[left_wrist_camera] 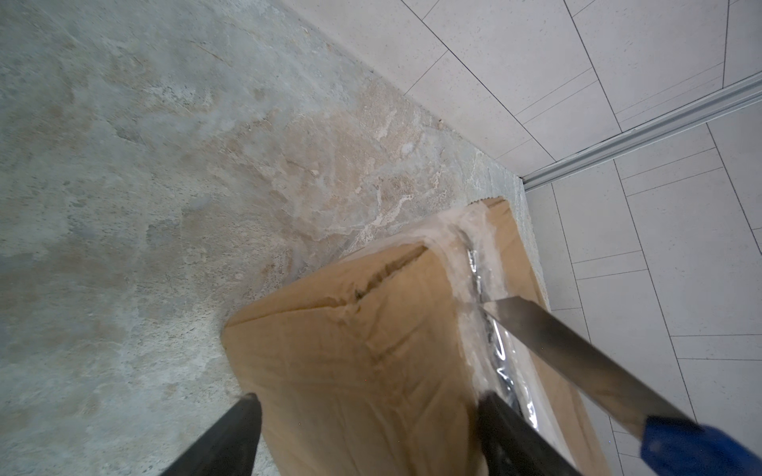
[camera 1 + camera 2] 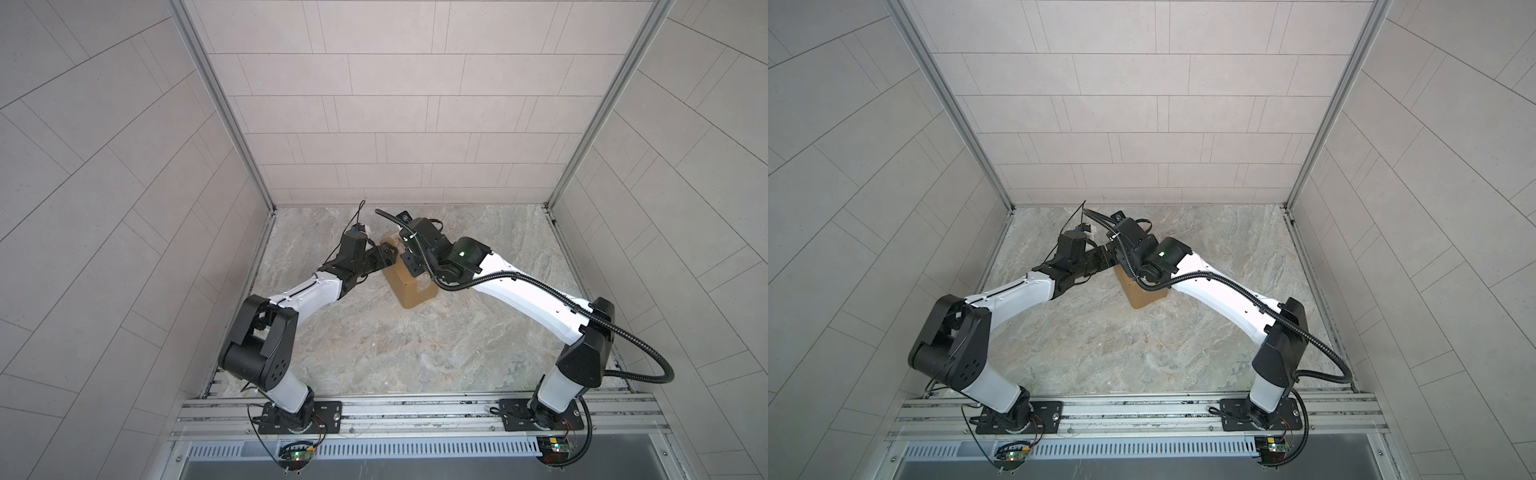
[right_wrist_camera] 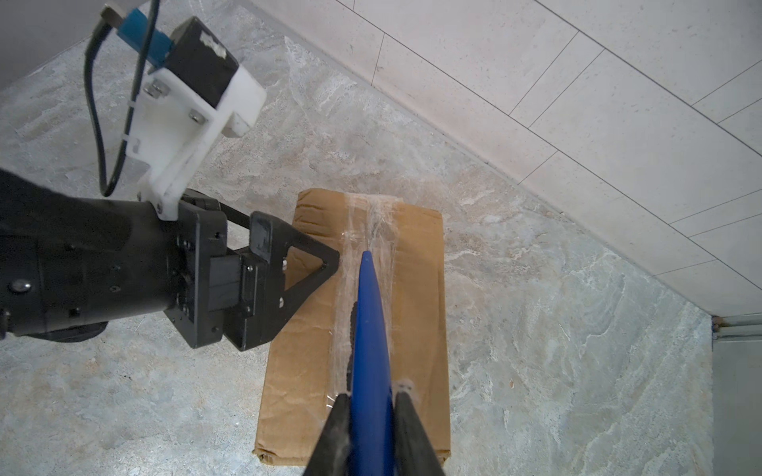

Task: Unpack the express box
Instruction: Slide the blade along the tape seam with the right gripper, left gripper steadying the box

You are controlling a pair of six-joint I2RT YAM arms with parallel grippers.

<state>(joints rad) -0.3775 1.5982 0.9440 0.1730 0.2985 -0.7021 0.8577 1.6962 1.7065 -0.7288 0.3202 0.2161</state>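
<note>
R gripper [image 3: 371,397]: both black fingers clamped on blue tool [image 3: 369,321]. Tool runs along the clear tape [image 3: 371,222] over the express box [image 3: 416,313] seam; tapered end sits past box mid. Box lies flat on marbled tabletop [image 3: 556,309], near tiled wall [image 3: 577,103]. L gripper [image 3: 330,261] comes in from the side, triangular finger [image 3: 264,235] over box's long edge, just beside tape. Contact w/ cardboard unclear; jaws spread wide open. On L wrist: white cam mount [image 3: 185,123].
</note>
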